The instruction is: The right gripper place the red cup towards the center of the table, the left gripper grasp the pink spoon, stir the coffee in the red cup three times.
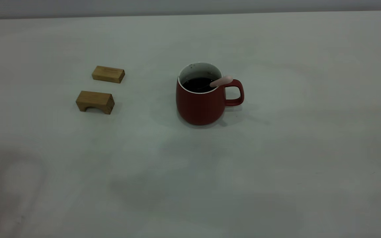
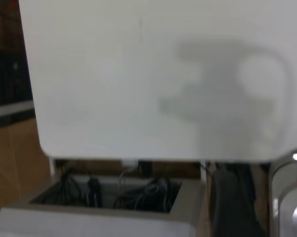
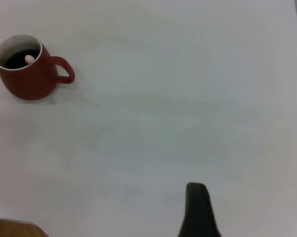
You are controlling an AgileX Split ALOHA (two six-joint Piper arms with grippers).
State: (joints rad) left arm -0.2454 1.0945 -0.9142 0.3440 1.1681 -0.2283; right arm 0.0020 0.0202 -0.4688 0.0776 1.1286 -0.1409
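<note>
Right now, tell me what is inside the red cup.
The red cup holds dark coffee and the pink spoon, handle leaning on the rim above the cup handle. The spoon's bowl is hidden, submerged.

My table [image 1: 276, 165] looks matt and smooth, off-white. The red cup [image 1: 200, 105] seems glazed ceramic with a soft sheen, white inside. The two blocks [image 1: 95, 101] are plain wood, grain showing. The pink spoon [image 1: 222, 81] handle looks smooth.
</note>
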